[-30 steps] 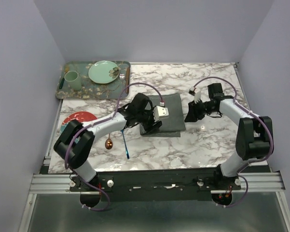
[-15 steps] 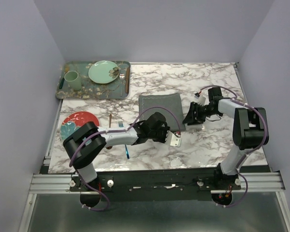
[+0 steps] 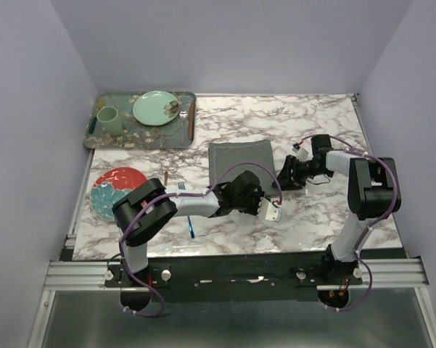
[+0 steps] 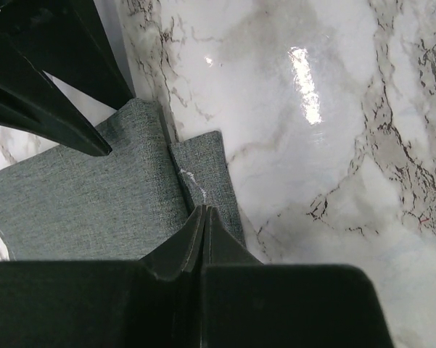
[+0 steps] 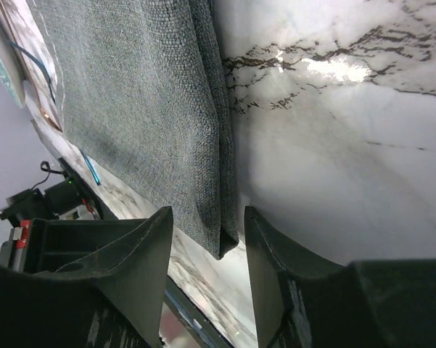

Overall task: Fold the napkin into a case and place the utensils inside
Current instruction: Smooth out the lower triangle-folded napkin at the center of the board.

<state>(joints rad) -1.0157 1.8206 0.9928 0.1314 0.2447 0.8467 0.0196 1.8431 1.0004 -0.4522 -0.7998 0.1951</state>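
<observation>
Left gripper [image 4: 205, 212] first: its two fingers are pressed flat together, tips down on the near right corner of the napkin [image 4: 94, 196], right where a narrower strip of grey cloth sticks out beside the main panel (whether any cloth is actually caught between those tips, I can't tell, the finger bodies block the view). Two black wedge shapes [image 4: 43, 94] crowd the upper left of that wrist view, cut off by the frame, and I can't say what they are. Over to the right gripper [image 5: 207, 217]: jaws apart, one finger on each side of the napkin's folded right edge, the cloth corner sitting between them without visible contact. From above, the napkin lies mid-table on the marble top [image 3: 319, 217], its near edge hidden under the left wrist. The blue fork [image 3: 191, 229] shows only its ends, its middle covered by the left arm; of the copper spoon [image 3: 165, 177] only the thin handle shows. The red plate [image 3: 116, 187] sits near left, the green tray [image 3: 141, 136] far left.
</observation>
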